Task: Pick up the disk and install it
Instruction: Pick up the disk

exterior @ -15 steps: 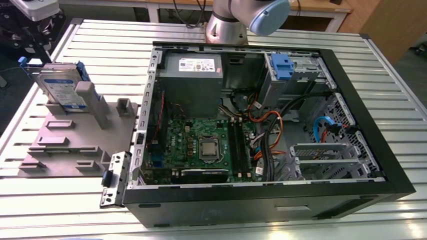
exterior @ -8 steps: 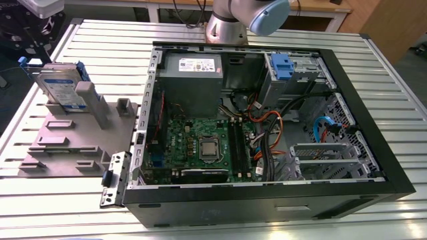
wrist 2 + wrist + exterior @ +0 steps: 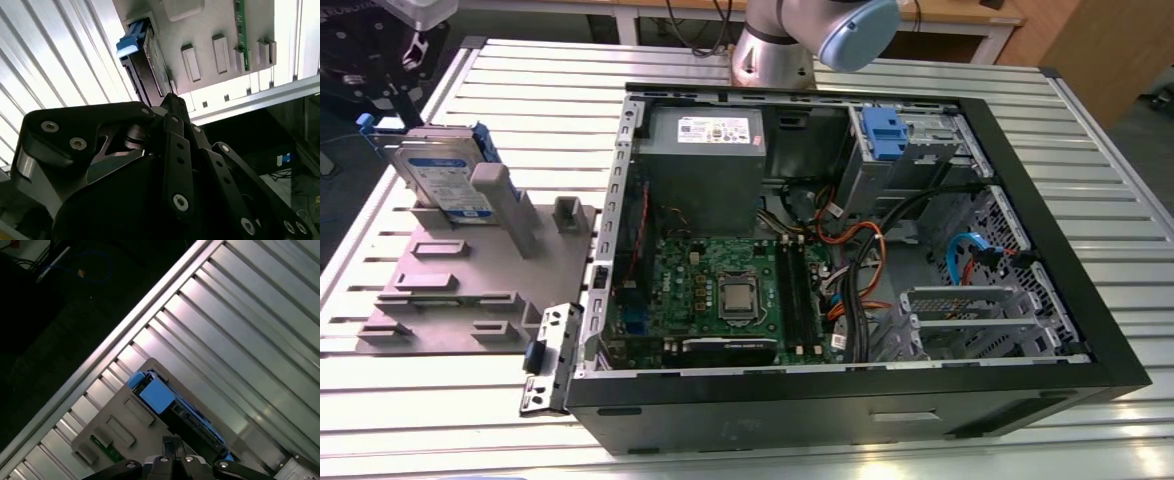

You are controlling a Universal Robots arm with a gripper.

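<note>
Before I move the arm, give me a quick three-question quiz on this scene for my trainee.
1. True or false: the disk already sits inside the computer case.
2. Where does the disk stand? A) upright in the grey fixture beside the case; B) flat on the motherboard; C) in the case's drive bay.
3. Fill in: in both wrist views, the plastic carrier end of the disk seen beyond the gripper is coloured ____.

Key: 1 false; 2 A; 3 blue.
</note>
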